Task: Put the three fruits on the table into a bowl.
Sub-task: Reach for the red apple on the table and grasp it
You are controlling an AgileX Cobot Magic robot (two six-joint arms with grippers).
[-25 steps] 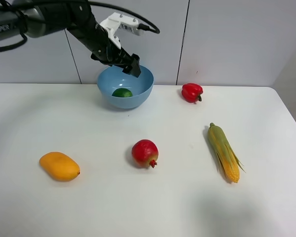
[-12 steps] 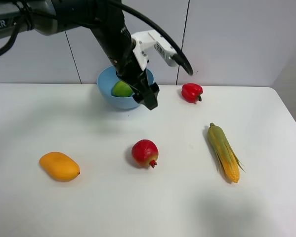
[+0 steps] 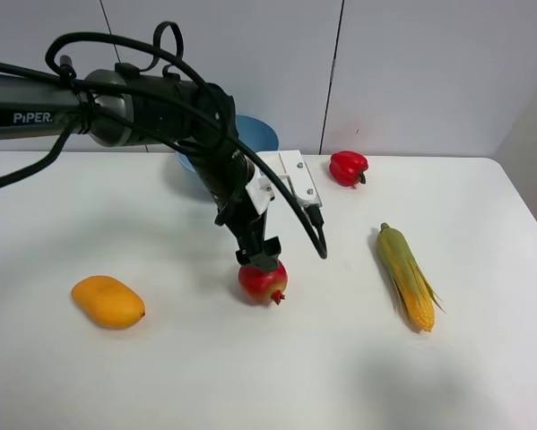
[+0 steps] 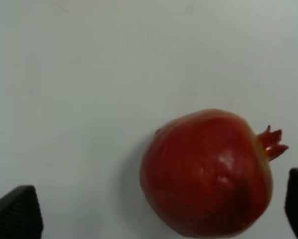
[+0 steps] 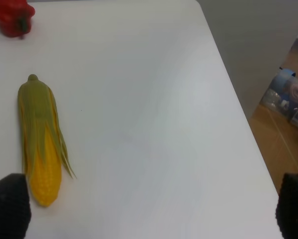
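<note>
White capitals reading "PIPER", printed on the dark grey tube of the left arm point(image 3: 35, 106), in the high view.

This is looking like a robotics lab: a cabled arm point(image 3: 134, 107) marked PIPER is reaching over a white table point(image 3: 250, 385), plain wall panels point(image 3: 411, 72) are standing behind its far edge, and clutter point(image 5: 290, 97) is sitting on wood floor point(image 5: 280, 147) past its right edge.

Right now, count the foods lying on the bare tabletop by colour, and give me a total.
Red: 2, the pomegranate and the bell pepper
Orange-yellow: 1, the mango
Green and yellow: 1, the corn cob
Total: 4
</note>
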